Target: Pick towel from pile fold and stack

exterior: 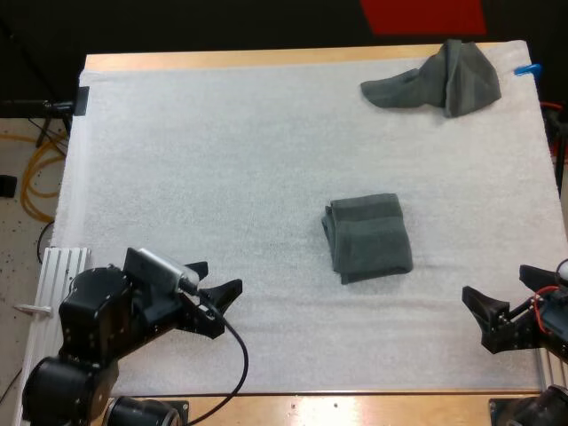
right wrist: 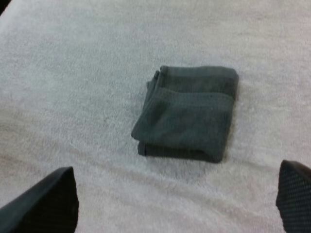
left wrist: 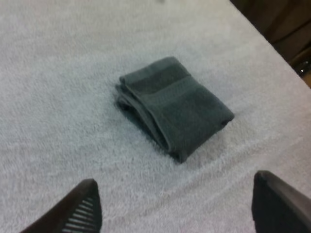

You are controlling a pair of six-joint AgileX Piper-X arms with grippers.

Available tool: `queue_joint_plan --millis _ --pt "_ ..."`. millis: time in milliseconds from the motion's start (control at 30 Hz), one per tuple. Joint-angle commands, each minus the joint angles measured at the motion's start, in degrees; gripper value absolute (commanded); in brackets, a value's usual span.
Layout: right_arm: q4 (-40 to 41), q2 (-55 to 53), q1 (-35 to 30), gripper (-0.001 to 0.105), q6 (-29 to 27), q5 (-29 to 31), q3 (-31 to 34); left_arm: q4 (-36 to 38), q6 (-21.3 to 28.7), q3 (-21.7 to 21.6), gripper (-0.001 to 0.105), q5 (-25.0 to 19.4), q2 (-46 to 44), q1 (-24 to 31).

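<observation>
One towel is done: the folded towel (exterior: 368,238) lies flat near the middle of the mat (exterior: 222,133), a little towards my right side. The crumpled towel (exterior: 439,82) sits at the far right corner, well apart from it. I judge that picking it up, folding it and stacking it on the first is what is left. My left gripper (exterior: 222,277) hangs over the near left of the mat, fingers apart and empty. My right gripper (exterior: 494,284), at the near right edge, is likewise spread on nothing. The high view gives me the crumpled towel and both arms' places; my wrist views give the folded towel's layered edges.
</observation>
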Motion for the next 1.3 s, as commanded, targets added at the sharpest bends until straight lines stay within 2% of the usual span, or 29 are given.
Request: queue_joint_plan --millis 0,133,400,633,800,1033,1267 --pt "-1.32 -0.02 -0.03 0.08 -0.57 0.4 0.12 -0.73 -0.8 -0.07 0.066 0.07 1.07 -0.04" --pt "-3.87 0.07 -0.03 0.08 -0.57 -0.39 0.84 -5.25 -3.97 -0.07 0.08 2.35 6.42 -0.08" --pt "-3.85 0.07 -0.03 0.08 -0.57 -0.45 0.82 -20.81 -15.29 -0.07 0.08 2.51 24.15 -3.95" --pt "-3.46 0.07 -0.03 0.08 -0.57 -0.45 0.82 -30.52 -20.78 -0.07 0.08 -4.73 40.23 -11.98" --pt "-3.46 0.07 -0.03 0.08 -0.57 -0.19 0.82 -36.78 -26.84 -0.81 0.08 -4.94 49.96 -15.41" --pt "-3.46 0.07 -0.03 0.08 -0.57 -0.07 0.82 -36.81 -27.71 -6.58 0.08 -4.52 61.21 -16.11" --pt "-3.46 0.07 -0.03 0.08 -0.57 -0.07 0.82 -31.27 -27.72 -11.45 0.08 -2.23 68.68 -16.11"
